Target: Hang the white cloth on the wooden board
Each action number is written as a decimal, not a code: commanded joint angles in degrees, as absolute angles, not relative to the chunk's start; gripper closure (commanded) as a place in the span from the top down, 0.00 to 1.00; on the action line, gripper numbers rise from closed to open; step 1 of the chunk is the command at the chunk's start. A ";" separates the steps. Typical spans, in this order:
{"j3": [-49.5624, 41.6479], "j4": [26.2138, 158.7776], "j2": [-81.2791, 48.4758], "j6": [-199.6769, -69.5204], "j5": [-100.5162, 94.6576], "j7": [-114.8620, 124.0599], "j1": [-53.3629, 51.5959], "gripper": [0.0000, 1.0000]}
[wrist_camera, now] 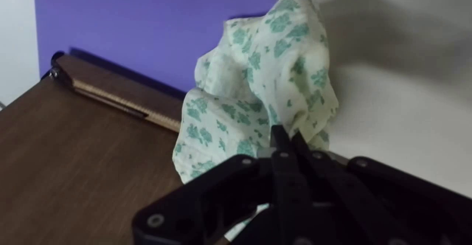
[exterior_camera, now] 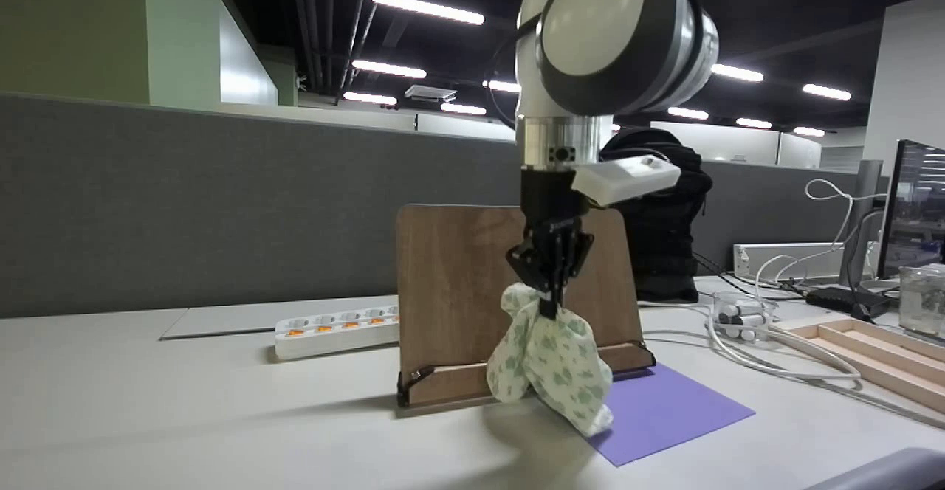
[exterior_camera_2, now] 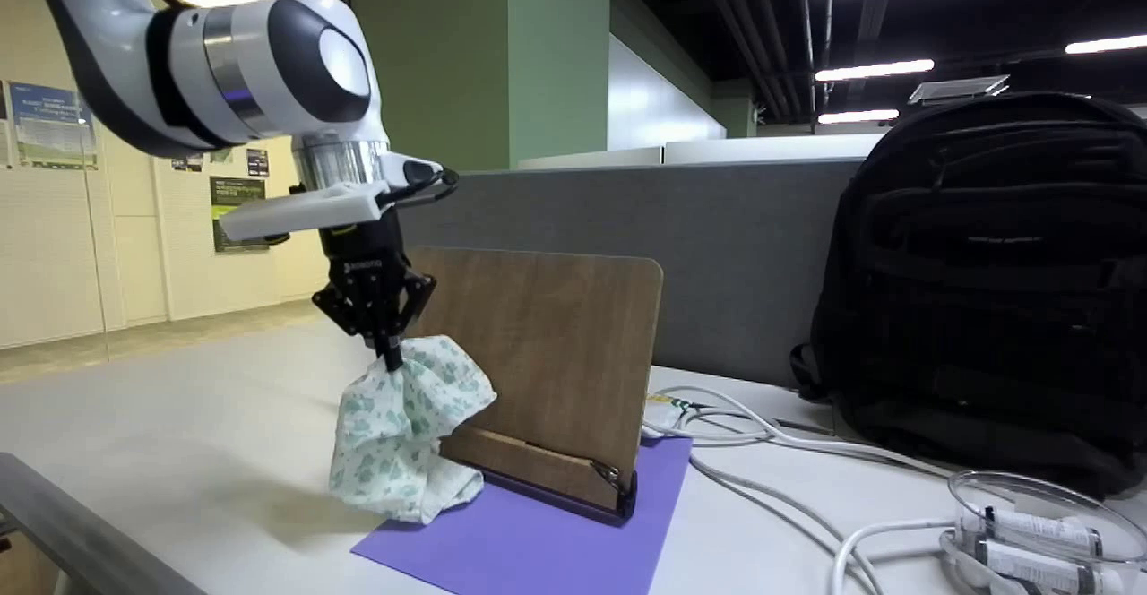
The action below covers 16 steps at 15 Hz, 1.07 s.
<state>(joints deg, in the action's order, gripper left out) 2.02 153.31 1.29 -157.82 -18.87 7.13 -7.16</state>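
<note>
In both exterior views the white cloth (exterior_camera: 565, 361) (exterior_camera_2: 385, 434), patterned in pale green, hangs bunched in front of the wooden board. My gripper (exterior_camera: 548, 309) (exterior_camera_2: 392, 360) points downward and is shut on its upper part. The wrist view shows the closed fingertips of the gripper (wrist_camera: 288, 131) pinching a fold, with the cloth (wrist_camera: 228, 123) spreading out beyond them. Brown and grained, the wooden board (exterior_camera: 458, 283) (exterior_camera_2: 556, 335) leans back upright on the table, its narrow ledge along the bottom. Part of that ledge is hidden by the cloth. Whether the cloth's lower end touches the surface below, I cannot tell.
A flat purple sheet (exterior_camera: 672, 412) lies under and before the board. Beside the board is a white power strip (exterior_camera: 336, 331). A black backpack (exterior_camera_2: 986, 308) stands behind, with white cables (exterior_camera_2: 771, 434) and a clear container (exterior_camera_2: 1044, 532) on the table nearby.
</note>
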 commanded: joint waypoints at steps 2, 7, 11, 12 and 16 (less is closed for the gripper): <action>5.26 149.38 8.05 -154.08 -18.41 11.27 -6.22 0.01; 7.83 144.51 10.68 -154.21 -20.33 14.78 -3.20 0.01; 7.58 143.99 10.59 -153.17 -17.38 11.12 -3.13 0.03; 7.54 143.61 10.60 -152.68 -17.27 11.07 -3.13 0.03; 7.95 143.76 10.35 -154.39 -20.42 13.76 -1.79 0.01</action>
<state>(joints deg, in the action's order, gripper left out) 7.07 143.67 10.38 -152.76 -17.76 11.37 -3.58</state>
